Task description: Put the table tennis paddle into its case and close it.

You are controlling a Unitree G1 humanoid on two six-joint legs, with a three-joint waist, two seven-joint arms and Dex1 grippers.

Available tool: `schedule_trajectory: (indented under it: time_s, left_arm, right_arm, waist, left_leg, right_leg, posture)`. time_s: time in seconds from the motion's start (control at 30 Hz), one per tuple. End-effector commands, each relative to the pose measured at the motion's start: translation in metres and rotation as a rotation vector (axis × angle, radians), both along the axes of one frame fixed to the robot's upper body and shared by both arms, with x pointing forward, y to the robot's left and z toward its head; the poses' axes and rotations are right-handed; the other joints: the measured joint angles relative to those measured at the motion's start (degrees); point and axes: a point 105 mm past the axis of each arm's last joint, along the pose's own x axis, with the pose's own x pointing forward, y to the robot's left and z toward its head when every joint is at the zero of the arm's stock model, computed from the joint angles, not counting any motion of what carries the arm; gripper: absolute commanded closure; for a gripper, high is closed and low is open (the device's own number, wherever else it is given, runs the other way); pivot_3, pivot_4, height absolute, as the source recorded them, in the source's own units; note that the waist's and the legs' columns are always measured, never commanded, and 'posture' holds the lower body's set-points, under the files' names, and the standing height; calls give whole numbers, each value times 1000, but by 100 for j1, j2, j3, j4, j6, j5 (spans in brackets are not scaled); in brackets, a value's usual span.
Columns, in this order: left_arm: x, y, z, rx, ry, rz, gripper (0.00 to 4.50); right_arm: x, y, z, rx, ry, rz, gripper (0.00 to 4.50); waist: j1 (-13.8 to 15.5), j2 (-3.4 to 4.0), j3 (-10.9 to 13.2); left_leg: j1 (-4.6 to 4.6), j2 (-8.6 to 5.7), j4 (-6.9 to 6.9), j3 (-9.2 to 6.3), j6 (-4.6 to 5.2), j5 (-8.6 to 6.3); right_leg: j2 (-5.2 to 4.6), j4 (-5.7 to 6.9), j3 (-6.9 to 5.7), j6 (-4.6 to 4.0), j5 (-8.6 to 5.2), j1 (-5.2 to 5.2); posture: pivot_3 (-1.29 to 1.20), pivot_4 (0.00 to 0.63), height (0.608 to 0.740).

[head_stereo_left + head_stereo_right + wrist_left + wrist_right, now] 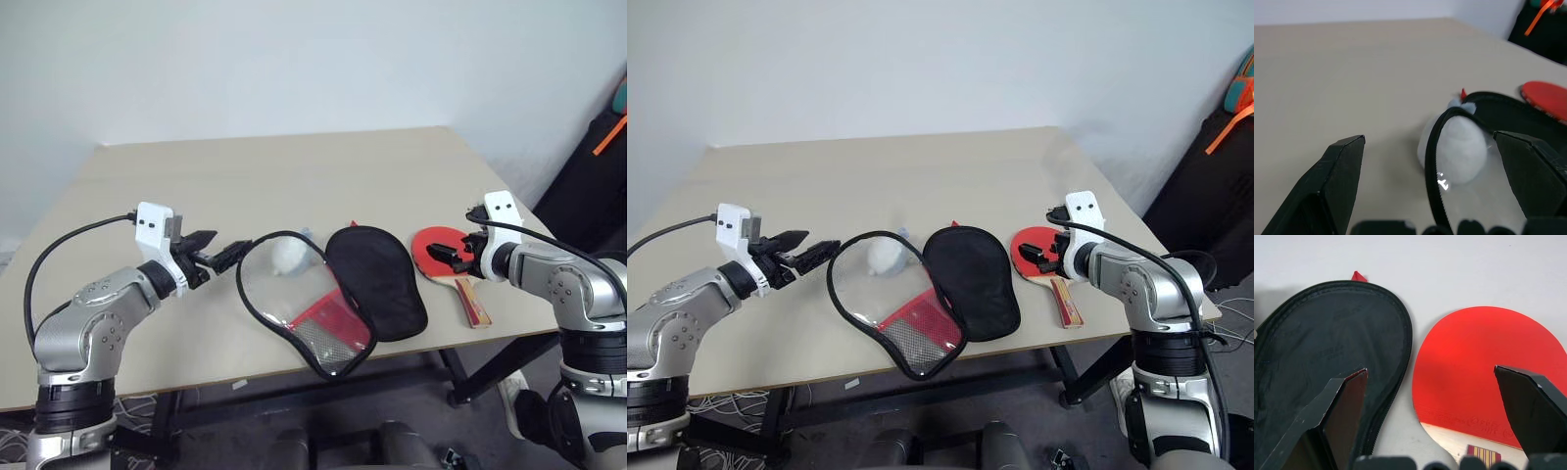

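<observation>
We note the table tennis paddle, with its round red rubber face and short light wooden handle with red trim, lying flat near the right edge of the beige table. Its long axis runs roughly front to back: the red face points away from us, and the handle points toward the near edge, angled slightly right.

The paddle-shaped zip case, edged in black fabric, lies unzipped and spread open just left of the paddle. Its black half is nearest the paddle, apart from it by a narrow strip of table as the right wrist view shows. Its clear plastic half lies further left, with a red insert showing inside. A small whitish ball sits at the far rim of the clear half.

The right gripper hovers over the paddle with its fingers spread wide, holding nothing; in the right wrist view one finger sits over the black half and the other over the red face.

The left gripper is at the left rim of the clear half, fingers wide apart and empty, pointing toward the ball.
</observation>
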Motion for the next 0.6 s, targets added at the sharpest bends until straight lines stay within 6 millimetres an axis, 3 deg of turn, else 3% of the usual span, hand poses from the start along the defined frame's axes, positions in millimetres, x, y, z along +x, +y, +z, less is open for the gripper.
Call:
schedule_trajectory:
  time_s: [0.03,0.3,0.6]
  left_arm:
    - [1,-1,17,41,-52,2,19]
    - [-3,-8,12,73,-49,-3,19]
    - [-6,-1,1,126,-26,2,19]
  right_arm:
    - [6,-8,23,-41,-107,-24,0]
    - [4,-24,14,-65,-61,-80,0]
    - [-12,-53,-36,-98,108,-202,0]
  waist:
    - [1,0,0]
    - [3,-1,0]
    - [1,-4,0]
  left_leg:
    - [0,0,0,0,0,0]
    - [0,-1,1,0,0,0]
    - [2,-1,6,0,0,0]
  right_leg:
    - [0,0,0,1,0,0]
    - [-1,0,0,2,1,1]
    - [-1,0,-1,-2,-1,6]
  posture:
    - [0,0,740]
    - [0,0,740]
    - [0,0,740]
